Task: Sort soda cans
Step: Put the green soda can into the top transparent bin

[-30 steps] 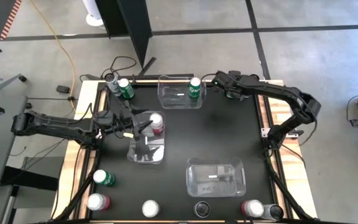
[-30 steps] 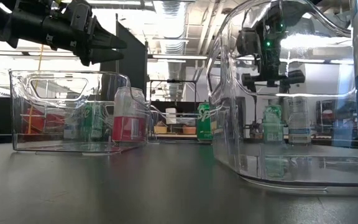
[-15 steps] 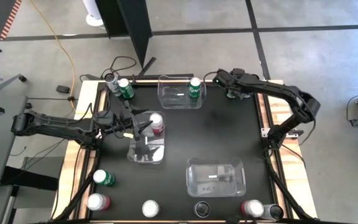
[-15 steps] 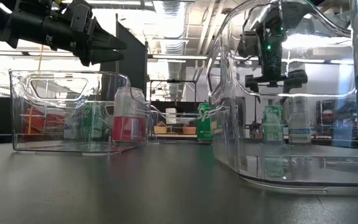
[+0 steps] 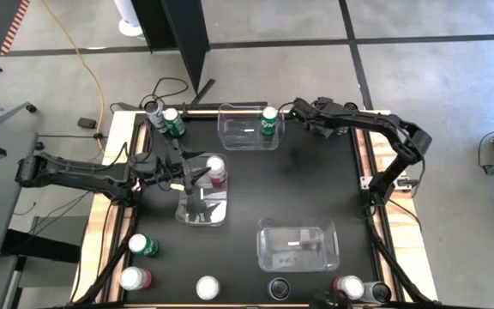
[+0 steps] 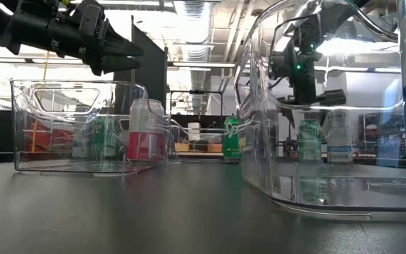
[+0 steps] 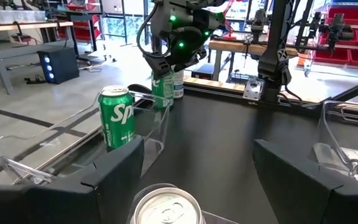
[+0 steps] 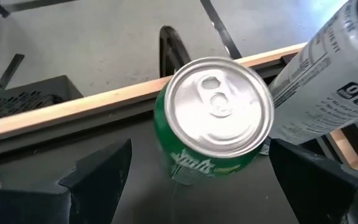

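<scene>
My left gripper (image 5: 200, 176) is open and hovers above a red-pink can (image 5: 216, 169) that stands upright in the left clear bin (image 5: 197, 215). In the left wrist view the can's silver top (image 7: 166, 210) shows between the fingers, untouched. My right gripper (image 5: 297, 110) is open over the table's far edge. Its fingers stand on either side of an upright green can (image 8: 213, 124), above it, with a pale grey can (image 8: 328, 87) beside that one. The arm hides both cans in the high view. Another green can (image 5: 269, 122) stands in the far bin (image 5: 240, 129).
A grey can (image 5: 154, 112) and a green can (image 5: 171, 120) stand at the far left corner. Several cans line the near edge, among them a green one (image 5: 142, 245), a red one (image 5: 134, 278) and a dark one (image 5: 279, 287). A third clear bin (image 5: 298, 243) sits near right.
My right gripper has swung a little toward the table's left over the far-edge cans and has turned about its wrist, its elbow drawing in. The left arm and the cans have kept still.
</scene>
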Tool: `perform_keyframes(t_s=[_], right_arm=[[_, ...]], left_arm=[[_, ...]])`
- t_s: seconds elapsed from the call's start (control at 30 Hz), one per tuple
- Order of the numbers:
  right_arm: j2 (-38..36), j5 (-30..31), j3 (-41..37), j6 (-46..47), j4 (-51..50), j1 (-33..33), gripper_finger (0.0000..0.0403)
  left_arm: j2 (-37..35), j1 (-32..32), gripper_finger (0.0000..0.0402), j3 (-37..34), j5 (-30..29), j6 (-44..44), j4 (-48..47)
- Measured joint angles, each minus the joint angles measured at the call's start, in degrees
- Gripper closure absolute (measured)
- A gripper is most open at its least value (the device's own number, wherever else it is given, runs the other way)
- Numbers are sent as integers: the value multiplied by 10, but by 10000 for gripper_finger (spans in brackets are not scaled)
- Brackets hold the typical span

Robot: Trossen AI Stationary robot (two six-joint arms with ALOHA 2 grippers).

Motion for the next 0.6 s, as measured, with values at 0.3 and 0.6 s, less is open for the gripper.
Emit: perform_keyframes(t_s=[0.3, 0.6], right_arm=[[-1, 7, 0, 11, 3, -19, 3], [-1, 7, 0, 20, 8, -25, 3]], left_arm=[[0, 0, 107, 0, 0, 3, 1], [0, 0, 107, 0, 0, 3, 0]])
